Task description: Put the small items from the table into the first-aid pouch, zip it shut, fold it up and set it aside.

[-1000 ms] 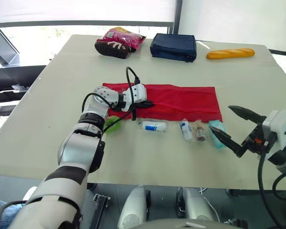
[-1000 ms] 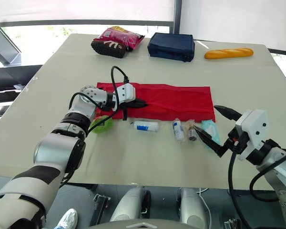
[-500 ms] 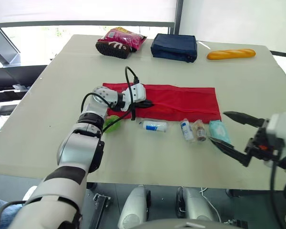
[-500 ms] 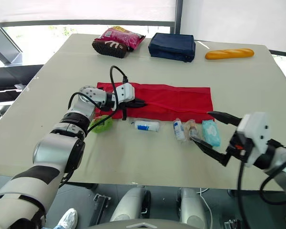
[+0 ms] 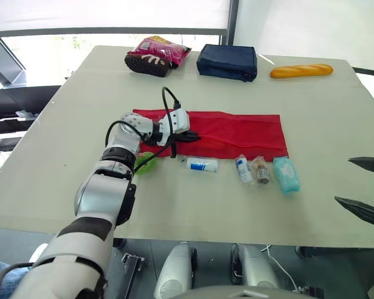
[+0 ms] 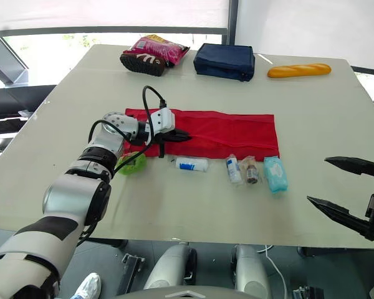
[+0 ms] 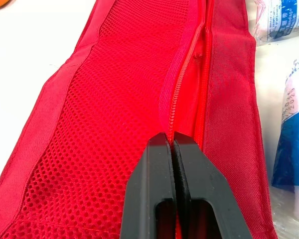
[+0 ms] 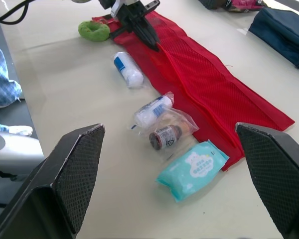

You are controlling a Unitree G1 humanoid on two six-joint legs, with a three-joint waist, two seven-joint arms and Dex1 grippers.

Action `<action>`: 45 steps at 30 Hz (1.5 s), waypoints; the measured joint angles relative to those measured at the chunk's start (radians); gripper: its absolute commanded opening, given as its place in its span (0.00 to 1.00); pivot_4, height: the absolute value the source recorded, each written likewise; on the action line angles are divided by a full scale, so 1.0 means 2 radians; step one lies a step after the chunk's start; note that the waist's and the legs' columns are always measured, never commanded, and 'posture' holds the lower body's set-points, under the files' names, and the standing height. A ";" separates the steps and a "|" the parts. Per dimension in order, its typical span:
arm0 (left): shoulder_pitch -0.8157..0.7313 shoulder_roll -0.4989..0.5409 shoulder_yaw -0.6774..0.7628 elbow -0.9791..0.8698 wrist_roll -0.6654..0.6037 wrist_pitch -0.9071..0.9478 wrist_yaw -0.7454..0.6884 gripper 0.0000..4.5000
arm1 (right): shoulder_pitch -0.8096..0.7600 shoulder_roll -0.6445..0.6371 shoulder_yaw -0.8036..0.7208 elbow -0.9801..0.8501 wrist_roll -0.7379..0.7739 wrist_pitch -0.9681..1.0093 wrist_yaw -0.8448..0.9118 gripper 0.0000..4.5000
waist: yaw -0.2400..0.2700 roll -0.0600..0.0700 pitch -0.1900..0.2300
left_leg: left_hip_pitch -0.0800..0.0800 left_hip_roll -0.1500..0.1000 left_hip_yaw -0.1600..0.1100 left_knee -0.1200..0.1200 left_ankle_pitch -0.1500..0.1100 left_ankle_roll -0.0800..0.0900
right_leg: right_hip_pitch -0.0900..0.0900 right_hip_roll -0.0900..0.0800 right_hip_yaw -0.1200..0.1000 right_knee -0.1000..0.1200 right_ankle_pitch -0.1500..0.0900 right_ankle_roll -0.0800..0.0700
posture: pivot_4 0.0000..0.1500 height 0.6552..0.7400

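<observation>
- Head views: the red pouch [image 5: 237, 132] lies flat mid-table. The roll [image 5: 202, 164], bottle [image 5: 243, 169], vial [image 5: 260, 169] and wipes pack [image 5: 287, 174] lie just beside it, unpacked. The right gripper [image 6: 318, 180] hangs apart, fingers spread.
- Left wrist view: the left gripper [image 7: 172, 137] has its fingers pressed together at the zipper [image 7: 175, 89].
- Right wrist view: nothing held. Judgement: packing, zipping and folding all remain.

- A pale beige tabletop [image 5: 174, 205], matte and evenly lit.
- Behind it, a window [image 5: 56, 53] bright with daylight (a white blind [image 5: 106, 12] hangs above).
- Plain white wall [image 5: 311, 28] right of a dark post [image 5: 233, 22].
</observation>
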 measured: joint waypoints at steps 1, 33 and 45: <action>0.000 -0.001 0.000 0.000 0.000 0.000 0.000 0.01 | -0.005 0.000 0.010 -0.003 -0.004 0.000 -0.007 1.00 | 0.000 0.000 0.000 | 0.000 0.000 0.000 0.000 0.000 0.000 | 0.000 0.000 0.000 0.000 0.000 0.000 | 1.00 0.72; -0.012 -0.010 0.000 0.000 0.006 0.009 0.007 0.01 | -0.573 0.178 0.737 0.199 -0.357 0.165 -0.156 1.00 | -0.002 0.000 0.000 | -0.008 -0.004 -0.004 0.003 0.000 0.000 | -0.005 -0.001 -0.003 0.005 0.000 -0.001 | 1.00 0.72; -0.011 -0.010 0.000 0.002 0.009 0.009 0.011 0.01 | -0.688 0.193 0.797 0.230 -0.379 0.273 -0.111 1.00 | -0.007 0.000 0.000 | -0.008 -0.004 -0.004 0.004 0.000 0.000 | -0.007 -0.001 -0.002 0.007 0.000 -0.001 | 1.00 0.72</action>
